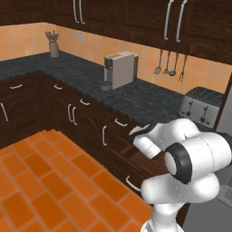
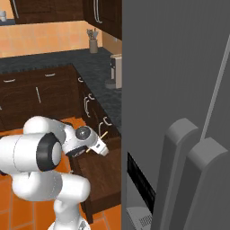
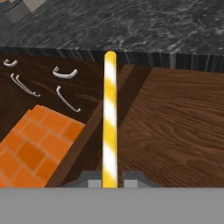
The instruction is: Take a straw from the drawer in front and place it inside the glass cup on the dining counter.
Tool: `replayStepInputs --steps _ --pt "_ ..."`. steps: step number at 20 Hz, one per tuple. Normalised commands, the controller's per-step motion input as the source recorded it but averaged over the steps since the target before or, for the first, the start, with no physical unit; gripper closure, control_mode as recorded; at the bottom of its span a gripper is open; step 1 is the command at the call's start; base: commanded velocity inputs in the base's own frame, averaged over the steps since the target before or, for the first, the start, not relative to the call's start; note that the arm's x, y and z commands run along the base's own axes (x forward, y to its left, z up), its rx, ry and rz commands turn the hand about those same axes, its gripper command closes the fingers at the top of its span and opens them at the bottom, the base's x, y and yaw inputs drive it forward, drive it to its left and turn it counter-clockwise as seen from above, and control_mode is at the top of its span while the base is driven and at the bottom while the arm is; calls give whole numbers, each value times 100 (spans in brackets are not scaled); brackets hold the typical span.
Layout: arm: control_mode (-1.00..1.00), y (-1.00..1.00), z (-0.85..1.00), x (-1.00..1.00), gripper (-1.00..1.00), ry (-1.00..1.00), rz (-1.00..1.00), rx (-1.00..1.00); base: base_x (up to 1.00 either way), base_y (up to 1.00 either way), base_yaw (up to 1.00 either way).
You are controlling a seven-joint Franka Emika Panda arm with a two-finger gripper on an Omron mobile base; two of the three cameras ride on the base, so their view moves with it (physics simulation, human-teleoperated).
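The gripper (image 3: 110, 180) is closed tight on the straw (image 3: 110, 118), its two dark tips pinching the lower end so that the yellow-and-white striped stick rises straight up the middle of the hand view. From the right base view the gripper (image 2: 102, 148) sits at the end of the white arm with the straw (image 2: 103, 134) poking up and out of it as a thin pale sliver, just above the pulled-out drawer (image 2: 101, 173). In the hand view the drawer (image 3: 175, 131) lies open beneath the straw, its brown wood-grain floor spreading to the right and its dark side wall running diagonally down to the left. Beyond the drawer's far edge runs the black speckled counter (image 3: 131, 26). To the left of the drawer wall are dark cabinet fronts with curved silver handles (image 3: 64, 72), and below them the orange tiled floor (image 3: 30, 144). In the left base view the arm's elbow covers most of the drawer, while farther back on the black counter (image 1: 136, 97) stand a coffee machine (image 1: 120, 69), a toaster (image 1: 201, 106) and a utensil holder (image 1: 54, 47).
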Motion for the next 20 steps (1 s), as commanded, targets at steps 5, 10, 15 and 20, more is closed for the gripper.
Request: replayStepInputs --steps 5,10,15,20 --pt "-100 14 100 2 100 8 0 3 0 0 0" --pt "-100 11 100 -2 100 26 0 1 0 0 0" --pt "-100 24 100 -28 100 37 0 3 0 0 0" --pt "-100 38 82 -58 100 29 7 5 0 0 0"
